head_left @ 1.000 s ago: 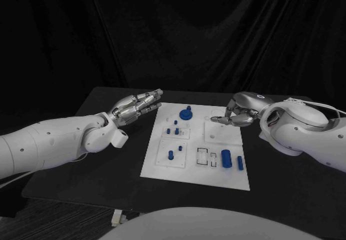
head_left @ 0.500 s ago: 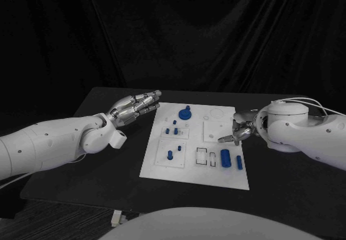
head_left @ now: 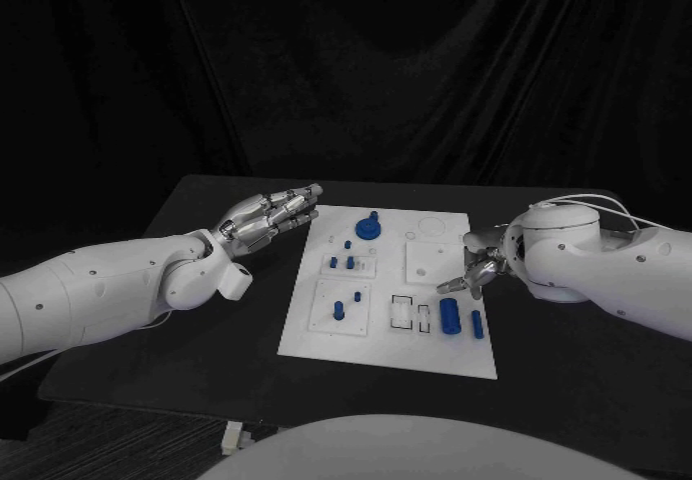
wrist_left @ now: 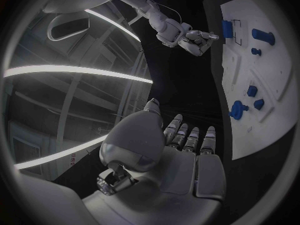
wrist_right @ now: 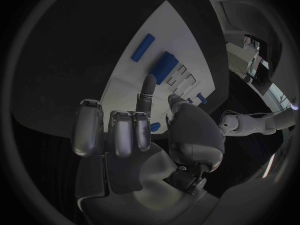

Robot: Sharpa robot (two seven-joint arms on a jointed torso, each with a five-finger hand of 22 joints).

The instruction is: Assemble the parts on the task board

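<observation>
Now the board (head_left: pixel 378 345) lies flat in the middle of the table (head_left: pixel 188 330), and its recesses carry the parts. Near the far edge a round blue piece (head_left: pixel 369 229) with a small post stands on the board. Just nearer, a square outline holds two short pegs (head_left: pixel 342 262) side by side. Below that, toward the near left corner, another square recess has two pegs standing in it, one larger than the other. Along the near right side sit two narrow slots (head_left: pixel 411 314), outlined in dark, with nothing blue in them; beside them a thick blue cylinder (head_left: pixel 450 317) lies on the board, and a thinner bar (head_left: pixel 477 324) lies next to it at the right edge. The right hand (head_left: pixel 479 268) is over the right edge, just beyond the cylinder, one finger extended toward the board and the others curled in; nothing is in its grasp. The left hand (head_left: pixel 271 215) hovers off the far left corner, fingers stretched out and apart, holding nothing, clear of the board.
</observation>
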